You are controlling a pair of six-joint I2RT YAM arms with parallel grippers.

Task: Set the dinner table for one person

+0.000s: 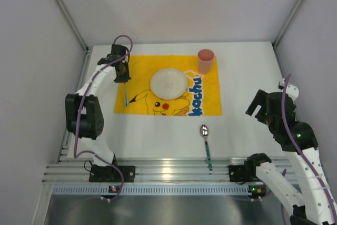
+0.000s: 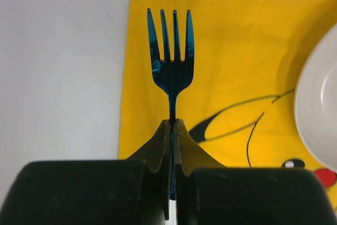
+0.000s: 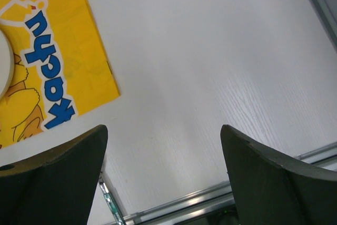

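On the white dinner table (image 1: 247, 77) lies a yellow cartoon placemat (image 1: 210, 96) with a white plate (image 1: 169, 82) in its middle and a pink cup (image 1: 206, 60) at its far right corner. My left gripper (image 1: 122, 72) is over the mat's left edge, shut on the handle of a blue plastic fork (image 1: 126, 96). In the left wrist view the fork (image 2: 171, 51) sticks out past the closed gripper (image 2: 172, 122), tines forward above the mat. A spoon (image 1: 204, 130) with a green handle lies in front of the mat. My right gripper (image 1: 256, 110) hangs open and empty.
A slotted aluminium rail (image 1: 168, 169) runs along the near edge, and the spoon's handle reaches onto it. Grey walls close in the table on the left, back and right. In the right wrist view bare white tabletop (image 3: 210, 77) lies under the open gripper (image 3: 163, 130).
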